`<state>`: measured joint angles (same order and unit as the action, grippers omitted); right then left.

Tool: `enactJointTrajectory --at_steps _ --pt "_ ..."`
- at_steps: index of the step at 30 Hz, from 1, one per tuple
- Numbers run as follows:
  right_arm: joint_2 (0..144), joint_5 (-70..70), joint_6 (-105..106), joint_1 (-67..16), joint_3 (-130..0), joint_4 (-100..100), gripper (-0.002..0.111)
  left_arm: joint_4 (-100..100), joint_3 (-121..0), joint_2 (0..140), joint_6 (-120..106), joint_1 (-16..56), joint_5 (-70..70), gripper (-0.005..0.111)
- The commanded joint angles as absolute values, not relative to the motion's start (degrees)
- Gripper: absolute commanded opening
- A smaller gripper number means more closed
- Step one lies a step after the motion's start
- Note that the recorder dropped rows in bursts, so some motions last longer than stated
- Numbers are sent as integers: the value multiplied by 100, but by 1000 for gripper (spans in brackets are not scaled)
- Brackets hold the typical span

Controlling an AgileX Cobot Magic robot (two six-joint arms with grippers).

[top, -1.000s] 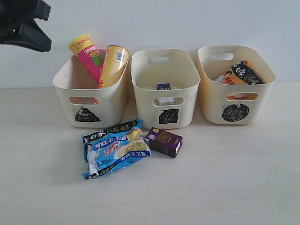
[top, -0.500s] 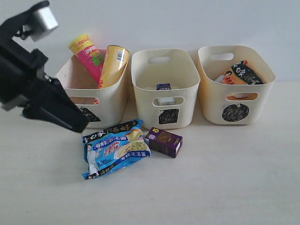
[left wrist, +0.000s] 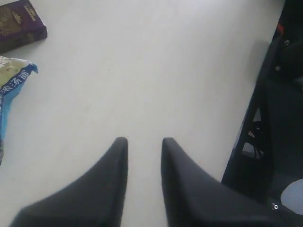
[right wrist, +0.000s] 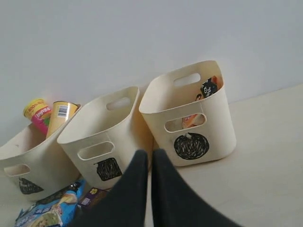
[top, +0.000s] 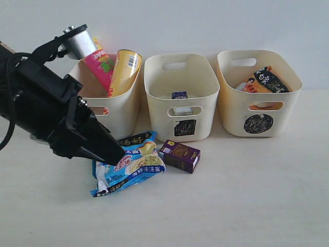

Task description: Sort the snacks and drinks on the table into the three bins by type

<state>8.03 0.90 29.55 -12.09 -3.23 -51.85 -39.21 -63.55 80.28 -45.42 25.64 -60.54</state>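
Observation:
On the table (top: 247, 195) a blue-and-white foil packet (top: 131, 163) lies beside a dark purple carton (top: 180, 156). My left gripper (top: 117, 157) hangs well above the table; its fingers (left wrist: 118, 156) stand slightly apart with only bare table between them, and the packet (left wrist: 9, 90) and carton (left wrist: 19, 23) lie off to one side. The triangle bin (top: 123, 110) holds the pink canister (top: 100, 64) and the yellow-orange canister (top: 125, 69). The square bin (top: 205, 110) holds a blue-and-white carton (top: 179, 95). An orange packet (top: 262, 81) is in the circle bin (top: 234, 110). My right gripper (right wrist: 149, 155) is shut and empty.
The left arm's black body (top: 41, 108) covers the triangle bin's left side. A pale wall (top: 205, 25) rises right behind the bins. A black frame (left wrist: 279, 118) stands at the table edge in the left wrist view.
The left arm has swung down and to the right from the upper left corner, and its fingertips now overlap the blue packet in the exterior view, still well above the table. Nothing on the table has moved.

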Motion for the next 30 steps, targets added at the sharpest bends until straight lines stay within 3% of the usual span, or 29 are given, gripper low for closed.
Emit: enactJointTrajectory --at_steps 1,9,19,27,30 --pt "968 225 2442 -1193 -303 -5175 0 -3999 -6303 7909 -4297 2602 -6133 4" --pt "2256 0 2341 -1193 -764 -5175 0 -3999 -5821 6863 -4056 2591 -4899 4" --pt "5638 -1743 3150 -1193 -2358 -5271 0 -3782 -4836 5073 -3325 2591 -3068 4" --pt "8234 -4189 6178 -1193 -3675 -8199 0 -3454 -3657 3856 -2324 2591 -1362 4" --pt "9106 -4823 6526 -1193 -4058 -8932 7 -3454 -3327 3493 -2272 2582 -874 4"
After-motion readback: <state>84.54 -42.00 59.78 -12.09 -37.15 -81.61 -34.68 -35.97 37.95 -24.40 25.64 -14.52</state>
